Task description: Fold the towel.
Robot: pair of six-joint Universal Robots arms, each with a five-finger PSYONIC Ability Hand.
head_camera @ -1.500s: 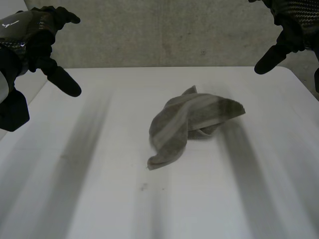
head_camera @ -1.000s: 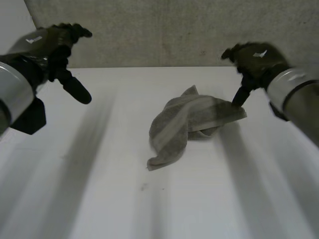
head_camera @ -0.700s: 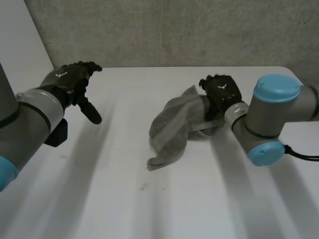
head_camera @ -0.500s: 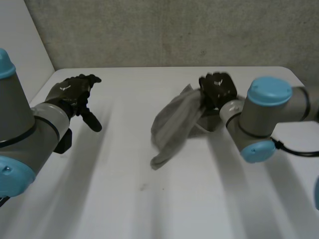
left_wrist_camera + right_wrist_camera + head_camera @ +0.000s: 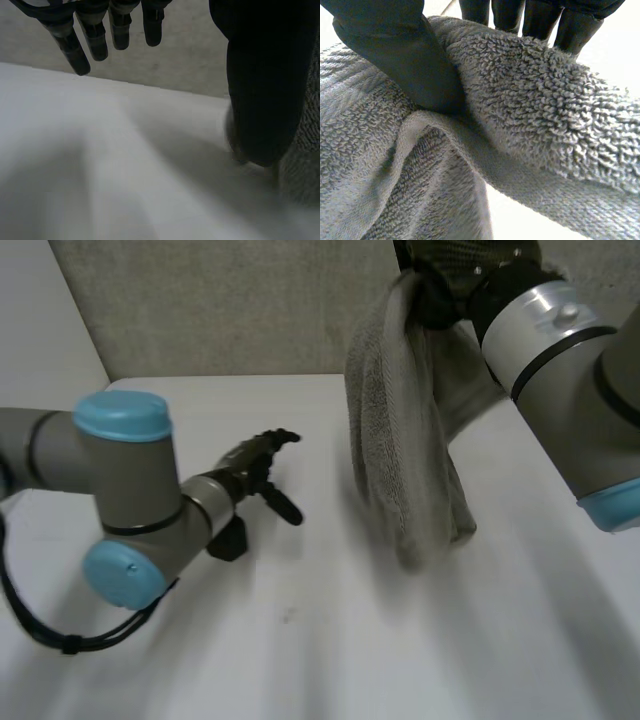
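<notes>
A grey terry towel [image 5: 405, 440] hangs in a long bunch above the white table [image 5: 300, 640], its lower end near the tabletop. My right hand [image 5: 450, 270] is high at the back and shut on the towel's upper part. In the right wrist view the thumb [image 5: 400, 55] presses the towel [image 5: 530, 115] against the fingers [image 5: 520, 15]. My left hand [image 5: 258, 465] is low over the table to the left of the towel, open with straight fingers [image 5: 95, 35] and holding nothing. Its thumb [image 5: 265, 80] stands close to the towel's edge [image 5: 305, 170].
A grey concrete wall [image 5: 220, 300] runs behind the table's far edge. The table's left edge [image 5: 70, 410] lies beyond my left arm [image 5: 120, 500]. My right arm [image 5: 570, 370] crosses above the table's right side.
My right hand closed on the towel's right side and lifted it off the table, so it now hangs. My left hand has come in low towards the towel, still open.
</notes>
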